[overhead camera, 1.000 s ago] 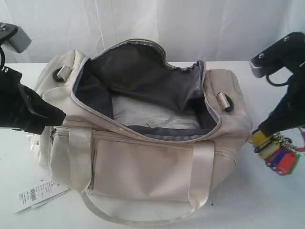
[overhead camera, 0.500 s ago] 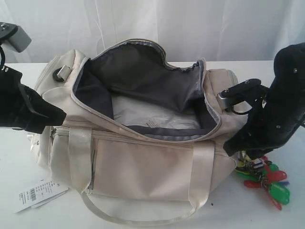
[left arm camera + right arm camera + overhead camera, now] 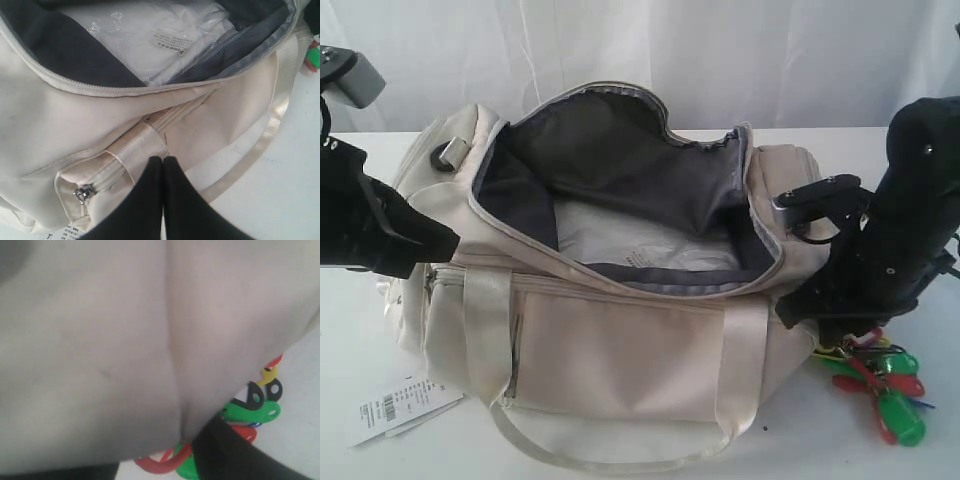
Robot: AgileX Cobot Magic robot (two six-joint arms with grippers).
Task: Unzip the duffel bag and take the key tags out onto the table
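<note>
White table [image 3: 800, 450]; at the near left lies a paper label [image 3: 400, 408]. Key tags [image 3: 880, 385] lie on the table at near right, just beside the bag [image 3: 620, 350], so taking them out looks all but done. Right gripper [image 3: 810, 310] hangs low over them, close against the bag's right end. Its jaws are part open and still opening, letting go of the ring. Left gripper [image 3: 163, 162] is closed, nothing visible between its fingers, tip by the bag's left strap, hovering idle. Farther back the zip is open, showing grey lining and a clear packet [image 3: 640, 245].
</note>
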